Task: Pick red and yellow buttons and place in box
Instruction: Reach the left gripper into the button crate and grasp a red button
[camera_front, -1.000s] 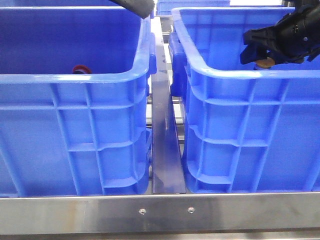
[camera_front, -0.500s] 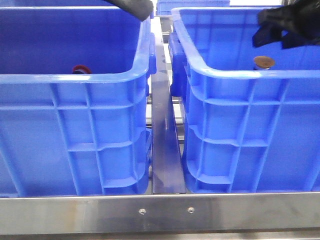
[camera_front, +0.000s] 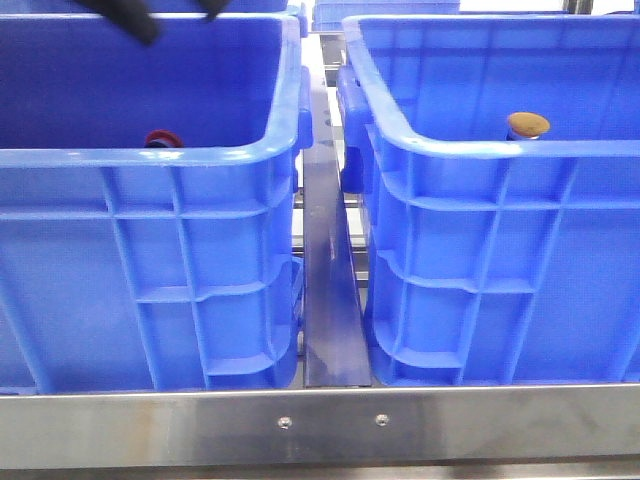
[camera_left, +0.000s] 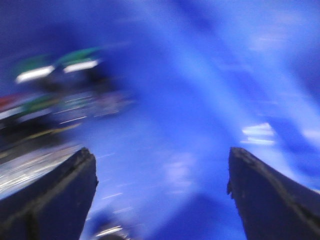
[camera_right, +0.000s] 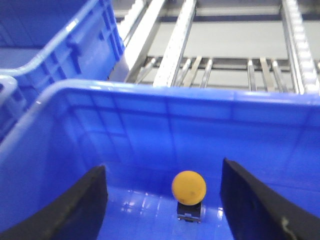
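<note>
The yellow button (camera_front: 528, 124) stands upright on the floor of the right blue crate (camera_front: 500, 150), only its cap showing above the near rim. In the right wrist view the yellow button (camera_right: 189, 187) sits between and beyond my right gripper (camera_right: 162, 205), which is open and empty above the crate floor. The red button (camera_front: 162, 138) lies in the left blue crate (camera_front: 150, 155), mostly hidden behind its rim. My left gripper (camera_left: 160, 195) is open and empty over blue plastic in a blurred view. Its dark fingers (camera_front: 128, 20) show at the top of the left crate.
The two crates stand side by side on a metal roller frame, with a steel rail (camera_front: 328, 300) between them and a steel bar (camera_front: 320, 425) along the front. Rollers (camera_right: 225, 70) and another blue crate (camera_right: 60, 45) lie beyond the right crate.
My right gripper let go of the yellow button in the right crate and rose out of the front view. My left gripper moved left over the left crate.
</note>
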